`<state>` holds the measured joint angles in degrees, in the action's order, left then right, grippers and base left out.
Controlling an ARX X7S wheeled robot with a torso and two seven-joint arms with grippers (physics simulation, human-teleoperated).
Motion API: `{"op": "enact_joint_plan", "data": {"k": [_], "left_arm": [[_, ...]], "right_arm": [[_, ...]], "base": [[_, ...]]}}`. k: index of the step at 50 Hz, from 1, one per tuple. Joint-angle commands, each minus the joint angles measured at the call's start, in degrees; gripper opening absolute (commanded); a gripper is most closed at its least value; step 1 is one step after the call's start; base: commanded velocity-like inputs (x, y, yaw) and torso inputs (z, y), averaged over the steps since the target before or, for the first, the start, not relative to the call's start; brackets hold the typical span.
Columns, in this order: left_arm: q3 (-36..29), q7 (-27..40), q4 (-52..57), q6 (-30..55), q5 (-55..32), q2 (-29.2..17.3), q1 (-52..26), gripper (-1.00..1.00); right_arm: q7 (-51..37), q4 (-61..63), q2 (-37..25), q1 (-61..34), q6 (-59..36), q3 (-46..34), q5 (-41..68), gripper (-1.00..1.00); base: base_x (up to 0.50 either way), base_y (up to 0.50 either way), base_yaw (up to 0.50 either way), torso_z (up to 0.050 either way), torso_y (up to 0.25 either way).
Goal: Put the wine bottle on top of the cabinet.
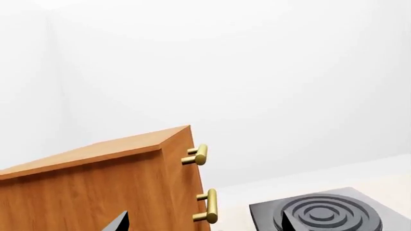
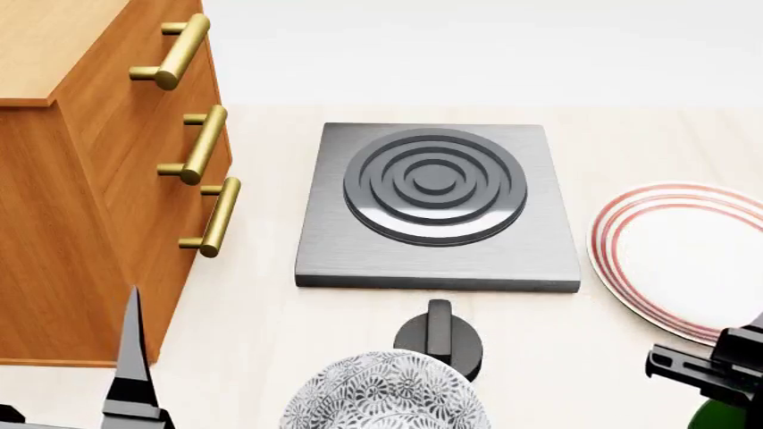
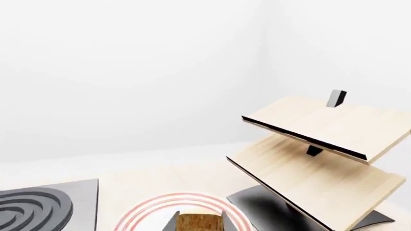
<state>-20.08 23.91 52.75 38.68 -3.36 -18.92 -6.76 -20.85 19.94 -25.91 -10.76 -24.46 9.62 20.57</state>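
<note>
The wine bottle (image 2: 719,418) showed only as a sliver of dark green glass at the lower right corner of the head view, just below the right gripper (image 2: 703,368). In the right wrist view its tan cork top (image 3: 199,221) sat between the two dark fingertips, so the right gripper appeared closed around the neck, just under the cork; whether the pads actually pressed the glass could not be made out. The left gripper (image 2: 131,375) hung near the cabinet (image 2: 71,223), only one finger clear in the head view, and its state could not be told.

Taking the hotplate (image 2: 435,206) as the landmark: the cabinet stood to its left, brass handles (image 2: 203,143) facing it; the red-ringed plate (image 2: 680,255) lay to its right; the patterned bowl (image 2: 388,393) sat on its near side, beside the black knob (image 2: 441,335); the bottle was off its near right, in front of the plate. A pale slanted rack (image 3: 321,144) stood farther right.

By judgement, the bottle would be rigid, smooth and slippery, fairly heavy, and breakable if dropped or knocked. A grip at the neck leaves the mass hanging below, so it may swing or slide; a firmer hold lower on the body would steady it. It must travel across the hotplate and rise above the cabinet's light wood top (image 1: 96,151).
</note>
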Motion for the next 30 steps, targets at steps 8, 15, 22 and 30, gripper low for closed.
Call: {"op": "enact_joint_plan", "data": {"k": [8, 15, 22, 30], "left_arm": [[1.73, -2.31, -0.08, -3.05, -2.78, 1.13, 0.31, 1.00], [1.66, -2.16, -0.01, -2.89, -2.97, 1.05, 0.20, 1.00], [1.39, -2.08, -0.11, -2.93, -3.06, 0.94, 0.15, 1.00], [1.05, -1.96, -0.16, -2.88, -3.12, 0.82, 0.04, 1.00]], "right_arm": [[1.33, 0.57, 0.52, 0.19, -0.55, 1.24, -0.74, -1.00], [1.68, 3.68, -0.45, -1.03, -2.21, 2.10, 1.19, -1.00], [0.77, 7.62, -1.60, -2.67, -5.40, 2.52, 2.55, -1.00], [-0.61, 12.63, -3.62, -5.95, -10.26, 3.05, 4.49, -1.00]], "base": [[0.00, 0.00, 0.00, 0.000, 0.000], [0.00, 0.00, 0.00, 0.000, 0.000], [0.00, 0.00, 0.00, 0.000, 0.000], [0.00, 0.00, 0.00, 0.000, 0.001]]}}
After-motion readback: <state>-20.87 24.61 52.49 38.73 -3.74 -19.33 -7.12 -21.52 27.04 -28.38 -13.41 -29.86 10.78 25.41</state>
